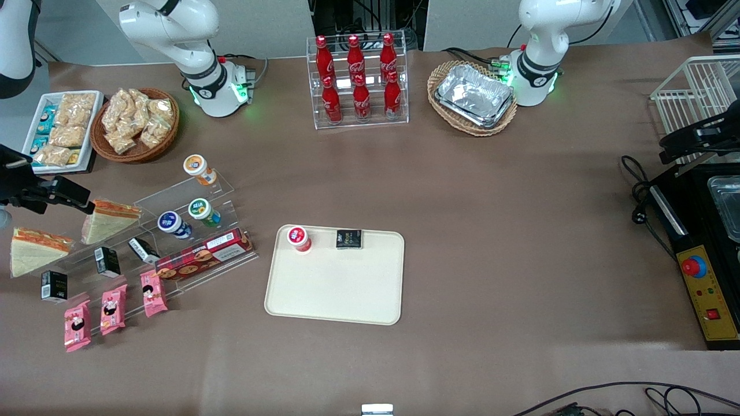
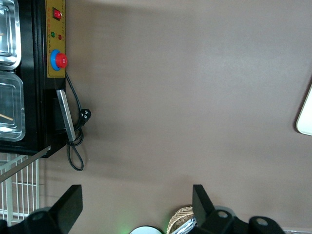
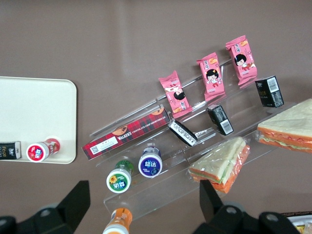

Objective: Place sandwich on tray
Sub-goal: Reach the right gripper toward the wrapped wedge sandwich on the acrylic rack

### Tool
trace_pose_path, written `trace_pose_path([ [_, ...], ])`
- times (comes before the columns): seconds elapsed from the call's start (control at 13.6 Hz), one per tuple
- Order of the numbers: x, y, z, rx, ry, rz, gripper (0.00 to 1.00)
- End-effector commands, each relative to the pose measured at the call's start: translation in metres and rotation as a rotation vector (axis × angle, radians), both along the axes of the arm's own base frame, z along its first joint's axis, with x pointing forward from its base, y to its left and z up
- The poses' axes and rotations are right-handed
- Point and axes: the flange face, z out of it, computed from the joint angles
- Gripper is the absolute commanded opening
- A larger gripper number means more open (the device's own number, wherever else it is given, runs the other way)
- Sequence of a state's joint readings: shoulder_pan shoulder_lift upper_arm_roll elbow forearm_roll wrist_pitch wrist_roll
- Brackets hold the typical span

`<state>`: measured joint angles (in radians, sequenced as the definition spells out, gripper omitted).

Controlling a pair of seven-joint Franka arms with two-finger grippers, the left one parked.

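Observation:
Two wrapped triangular sandwiches lie on the clear stepped display rack toward the working arm's end of the table: one sandwich and a second sandwich nearer the table's end. My gripper hangs open above that rack, high above the first sandwich, holding nothing. The cream-beige tray lies mid-table. It carries a red-capped bottle and a small black packet.
The rack also holds small capped bottles, a red plaid biscuit box, black packets and pink snack packs. A cola rack, snack baskets, a foil-tray basket and a black machine ring the table.

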<state>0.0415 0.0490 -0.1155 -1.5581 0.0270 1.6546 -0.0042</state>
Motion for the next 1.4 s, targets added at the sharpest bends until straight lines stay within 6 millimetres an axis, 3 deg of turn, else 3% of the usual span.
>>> trace_pose_path([
  [0.0, -0.004, -0.004, 0.011, 0.009, -0.013, 0.006, 1.0],
  [0.44, -0.012, -0.022, 0.015, 0.011, 0.005, 0.018, 1.0],
  [0.81, -0.028, -0.098, 0.019, -0.013, -0.014, 0.364, 1.0],
  [1.03, -0.043, -0.133, 0.027, -0.034, -0.028, 0.542, 1.0],
  [1.32, -0.062, -0.187, 0.02, -0.051, -0.029, 0.852, 1.0],
])
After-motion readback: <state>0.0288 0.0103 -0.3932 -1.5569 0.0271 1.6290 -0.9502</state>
